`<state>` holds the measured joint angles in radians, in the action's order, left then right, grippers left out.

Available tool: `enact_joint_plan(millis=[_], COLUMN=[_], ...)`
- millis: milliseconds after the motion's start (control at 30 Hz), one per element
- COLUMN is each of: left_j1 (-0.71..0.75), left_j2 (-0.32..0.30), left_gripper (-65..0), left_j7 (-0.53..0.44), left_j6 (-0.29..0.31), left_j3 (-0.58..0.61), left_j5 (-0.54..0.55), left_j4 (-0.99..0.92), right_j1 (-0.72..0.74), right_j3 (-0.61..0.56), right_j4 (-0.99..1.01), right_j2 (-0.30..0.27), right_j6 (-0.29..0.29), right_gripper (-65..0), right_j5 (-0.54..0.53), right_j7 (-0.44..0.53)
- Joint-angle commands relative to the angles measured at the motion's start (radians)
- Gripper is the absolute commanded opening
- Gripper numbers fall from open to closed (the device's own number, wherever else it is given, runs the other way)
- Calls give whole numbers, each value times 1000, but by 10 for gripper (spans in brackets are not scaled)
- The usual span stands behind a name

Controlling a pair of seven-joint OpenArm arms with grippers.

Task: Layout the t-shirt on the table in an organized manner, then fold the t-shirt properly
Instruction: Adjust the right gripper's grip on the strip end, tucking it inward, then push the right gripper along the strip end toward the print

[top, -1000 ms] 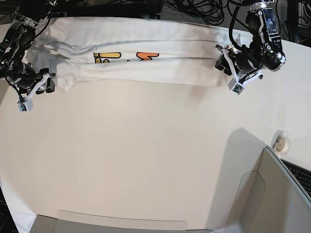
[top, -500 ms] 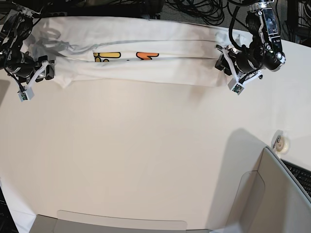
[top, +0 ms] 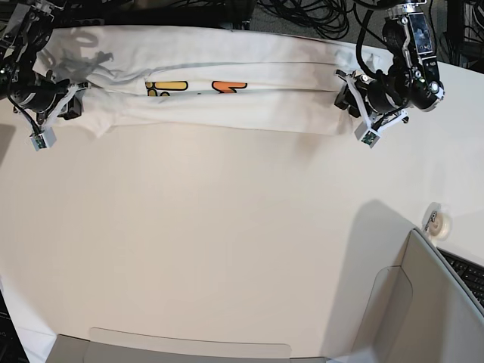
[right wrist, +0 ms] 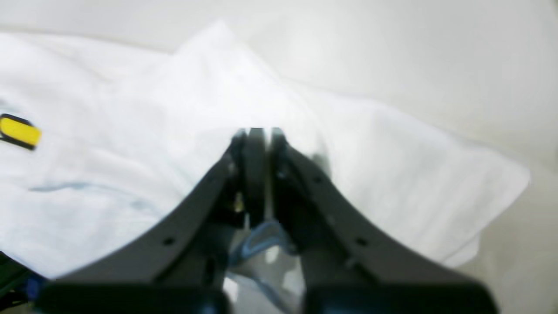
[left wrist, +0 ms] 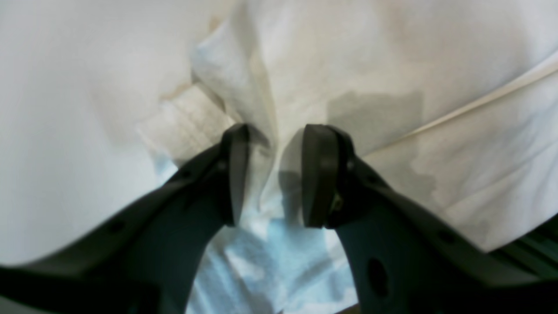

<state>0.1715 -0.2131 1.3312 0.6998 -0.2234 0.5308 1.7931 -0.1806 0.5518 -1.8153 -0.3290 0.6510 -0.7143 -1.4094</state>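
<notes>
Both grippers sit at opposite ends of a white t-shirt (top: 227, 94) that lies stretched in a long, folded band across the far side of a white tabletop (top: 227, 242). Seen from the base camera, the band runs from about ten o'clock to about two o'clock, with yellow and orange printed letters showing near its middle.

At the ten o'clock end, the right gripper (right wrist: 258, 135) has its two dark fingers pressed together, with white cloth bunched directly in front of and around the tips. It appears to be pinching the shirt fabric, though the wrist view is blurred. A small patch of yellow print with a black outline shows at nine o'clock in that view.

At the two o'clock end, the left gripper (left wrist: 274, 174) has its fingers spread apart with a ridge of white cloth standing up between them. Neither finger pad clearly presses the fabric. A ribbed hem edge lies just beside the finger on the nine o'clock side.

Near the tabletop's four o'clock edge, well apart from the shirt, sits a small pale roll of tape (top: 436, 223). Beside it rises a grey panel (top: 423, 302).
</notes>
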Motion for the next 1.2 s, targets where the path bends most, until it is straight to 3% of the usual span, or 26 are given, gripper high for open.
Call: enact_joint_plan(millis=[0, 300, 500, 700, 833, 1000, 1167], left_j1=[-5, -5, -5, -25, -39, -39, -40], left_j2=[-9, -9, -9, -9, -7, -7, 7], left_gripper=[-439, -439, -439, -439, -439, -439, -439], left_j7=[8, 8, 8, 6, -5, -34, -34], left_j6=[-2, -2, -2, -2, -2, -2, -2], left_j3=[-1, -1, -1, -3, -3, -3, -9], left_j5=[-4, -4, -4, -2, -1, -1, -1], left_j4=[9, 7, -5, -125, -144, -143, -143], right_j1=[-3, -93, -130, -124, -115, -116, -136], right_j3=[4, -37, -298, -576, -701, -718, -602], right_j4=[-24, -209, -231, -231, -231, -231, -237], right_j2=[-19, -32, -166, -233, -275, -299, -324], right_j6=[-1, 2, 3, 3, 3, 3, 2], right_gripper=[-650, -650, -650, -650, -650, -650, -650], right_j5=[-15, -21, -57, -49, -49, -49, -66], right_j7=[13, 13, 13, 13, 13, 13, 66])
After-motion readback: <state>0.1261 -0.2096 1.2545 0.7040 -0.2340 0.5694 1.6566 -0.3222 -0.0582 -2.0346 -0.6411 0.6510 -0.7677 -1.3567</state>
